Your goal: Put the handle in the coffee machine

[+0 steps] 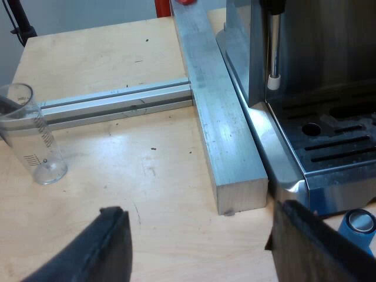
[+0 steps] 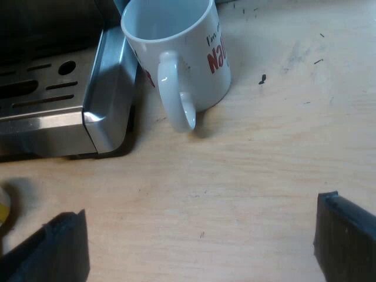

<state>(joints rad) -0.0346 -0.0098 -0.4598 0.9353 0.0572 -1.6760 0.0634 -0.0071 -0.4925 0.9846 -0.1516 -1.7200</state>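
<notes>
A clear measuring glass (image 1: 32,138) with printed graduations is shown standing on the wooden tabletop (image 1: 106,59), near a thin aluminium rail (image 1: 117,103). The rail is butted at a right angle against a thicker aluminium bar (image 1: 220,123). A blue tamper (image 1: 359,226) is seen not far from the bar's cut end. A white mug (image 2: 176,50) with red lettering is shown upright.
</notes>
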